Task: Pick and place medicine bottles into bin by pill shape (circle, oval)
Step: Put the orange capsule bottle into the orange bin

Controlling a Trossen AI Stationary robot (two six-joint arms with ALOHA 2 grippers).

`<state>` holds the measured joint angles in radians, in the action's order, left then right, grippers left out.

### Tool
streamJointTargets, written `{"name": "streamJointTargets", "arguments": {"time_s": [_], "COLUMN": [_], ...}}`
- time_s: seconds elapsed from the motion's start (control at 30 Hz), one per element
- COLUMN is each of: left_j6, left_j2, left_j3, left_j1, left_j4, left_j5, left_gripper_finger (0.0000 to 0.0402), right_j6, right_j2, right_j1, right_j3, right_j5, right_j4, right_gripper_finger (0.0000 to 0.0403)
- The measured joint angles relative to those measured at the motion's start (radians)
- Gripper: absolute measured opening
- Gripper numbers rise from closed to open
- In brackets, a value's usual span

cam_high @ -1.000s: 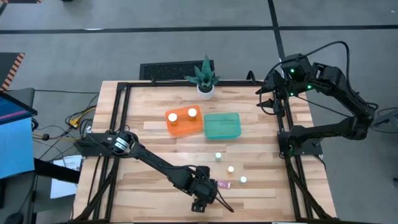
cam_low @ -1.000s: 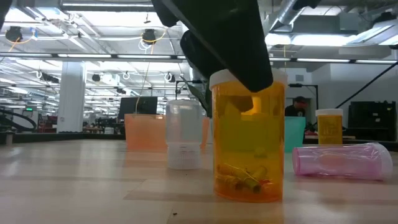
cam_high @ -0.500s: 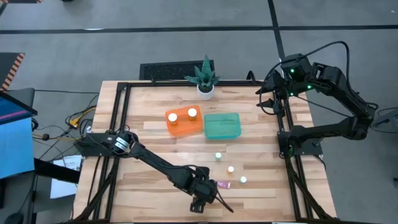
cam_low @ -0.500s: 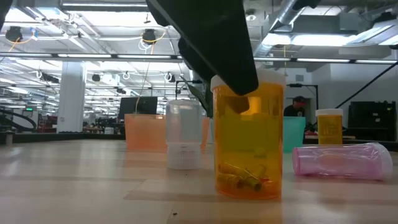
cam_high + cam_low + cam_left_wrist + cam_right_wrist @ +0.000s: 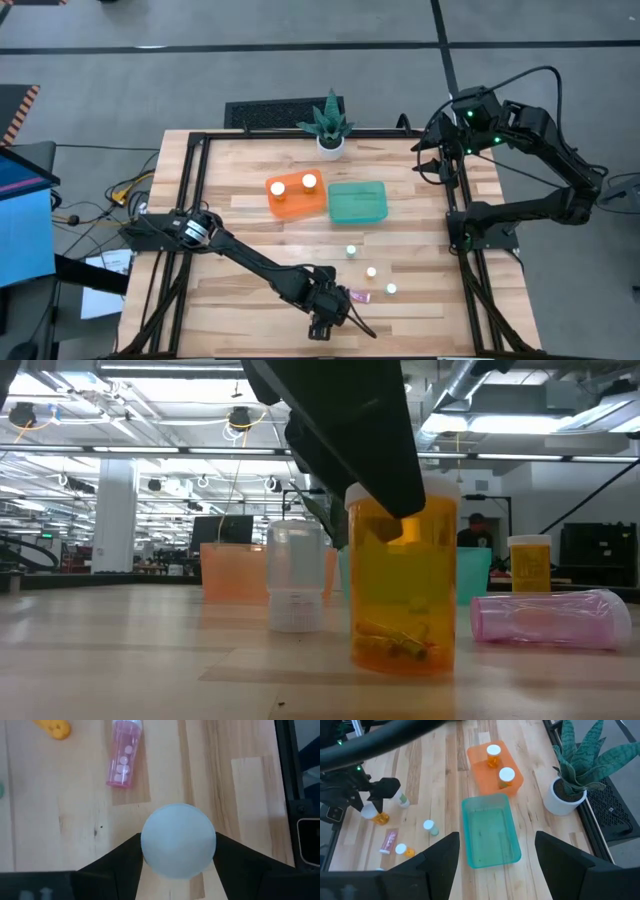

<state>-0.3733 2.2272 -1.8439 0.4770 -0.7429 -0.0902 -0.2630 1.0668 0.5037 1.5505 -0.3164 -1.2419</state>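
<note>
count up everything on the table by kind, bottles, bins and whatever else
small white-capped medicine bottles: 8
plastic bins, one orange, one green: 2
potted plant in a white pot: 1
total: 11

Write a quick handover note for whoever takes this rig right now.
Left end effector: shut on the orange bottle by its cap, at the table's front edge.
Right end effector: open, parked above the back right corner.
Done: two bottles in the orange bin; none in the green bin.
Left: the held bottle, four standing bottles, and a pink bottle lying nearby.
</note>
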Motion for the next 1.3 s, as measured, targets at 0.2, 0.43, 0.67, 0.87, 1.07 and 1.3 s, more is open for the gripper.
{"name": "streamJointTargets", "arguments": {"time_s": [0.2, 0.43, 0.67, 0.87, 1.07, 1.3], "left_j6": [-0.085, -0.123, -0.190, -0.228, -0.260, -0.207], "left_j2": [-0.019, -0.075, -0.178, -0.313, -0.400, -0.415], "left_j3": [-0.015, -0.117, -0.188, -0.193, -0.193, -0.157], "left_j1": [-0.007, -0.038, -0.096, -0.152, -0.235, -0.346], "left_j4": [-0.018, -0.094, -0.324, -0.525, -0.733, -0.783], "left_j5": [0.007, -0.044, -0.136, -0.285, -0.391, -0.411], "left_gripper_finger": [0.0212, 0.0212, 0.0212, 0.0212, 0.0212, 0.0212], "right_j6": [0.000, 0.000, 0.000, -0.013, -0.026, -0.026], "right_j2": [0.000, 0.000, 0.000, 0.000, 0.000, 0.000], "right_j1": [0.000, 0.000, 0.000, 0.000, 0.001, 0.001], "right_j3": [0.000, 0.000, 0.000, 0.000, 0.000, 0.000], "right_j5": [0.000, 0.000, 0.000, 0.000, 0.001, 0.002], "right_j4": [0.000, 0.000, 0.000, -0.001, -0.003, -0.003], "right_gripper_finger": [0.0270, 0.0270, 0.0270, 0.0270, 0.0270, 0.0270]}}
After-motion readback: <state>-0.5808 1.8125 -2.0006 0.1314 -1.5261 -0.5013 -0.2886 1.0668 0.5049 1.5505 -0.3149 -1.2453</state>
